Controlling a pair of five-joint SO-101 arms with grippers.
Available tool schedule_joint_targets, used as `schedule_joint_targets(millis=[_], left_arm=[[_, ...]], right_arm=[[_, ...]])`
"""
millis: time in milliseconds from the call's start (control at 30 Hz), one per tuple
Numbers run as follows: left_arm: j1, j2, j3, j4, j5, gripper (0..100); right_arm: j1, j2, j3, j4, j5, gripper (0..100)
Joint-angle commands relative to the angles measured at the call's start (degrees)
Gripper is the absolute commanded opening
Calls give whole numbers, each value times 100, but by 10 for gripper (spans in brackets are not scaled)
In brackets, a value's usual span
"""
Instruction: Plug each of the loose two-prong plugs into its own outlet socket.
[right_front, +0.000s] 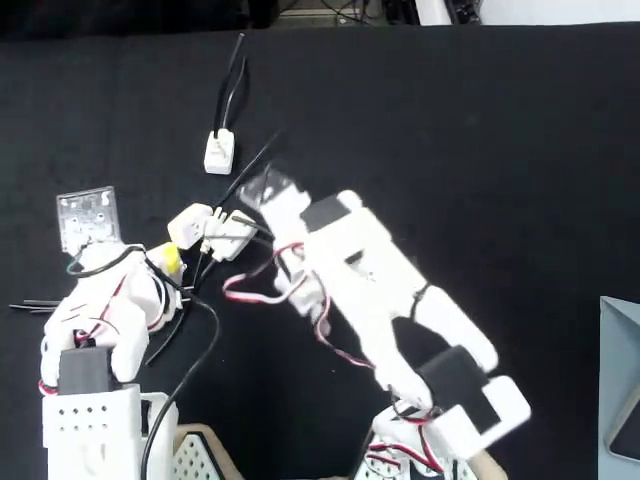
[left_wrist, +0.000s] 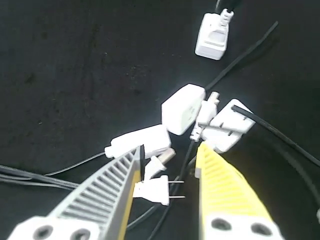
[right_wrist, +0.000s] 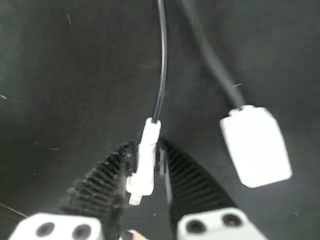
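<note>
Tabletop (right_front: 520, 130) black, white sockets (right_front: 219, 151) scattered, grey box (right_front: 622, 375) at edge

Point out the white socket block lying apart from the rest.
The socket block farthest from the arms, on its black cord; the other socket blocks cluster by the left end effector.

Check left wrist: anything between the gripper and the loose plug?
Nothing visible. The two-prong plug lies between the open fingers of the left gripper. A second plug lies just past it, toward the sockets.
</note>
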Motion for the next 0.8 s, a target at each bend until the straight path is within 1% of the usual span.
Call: schedule_joint_targets(millis=[0, 100, 167, 233, 367, 433, 567, 633, 767], left_arm=[[-312, -44, -40, -114, -44, 185], [-338, -44, -13, -202, -35, 185], [-338, -44, 48, -290, -35, 185], [-338, -44, 110, -369, -44, 185], [-347, -44, 110, -378, -53, 185], [-382, -44, 110, -378, -53, 185], [-796, -44, 57, -396, -18, 185], [-901, -44, 48, -396, 114, 185], [-927, -44, 48, -396, 185, 185]], right_arm=[[-457, 180, 585, -712, 79, 11], [-809, 189, 796, -747, 44, 12], [-897, 198, 857, -730, 18, 13], [-905, 233, 866, -721, -149, 23], [-905, 233, 884, -440, -193, 91], [-914, 233, 875, -299, -193, 92], [-914, 233, 884, -158, -193, 93], [-914, 233, 919, -79, -193, 93], [-967, 242, 980, -88, -202, 93]])
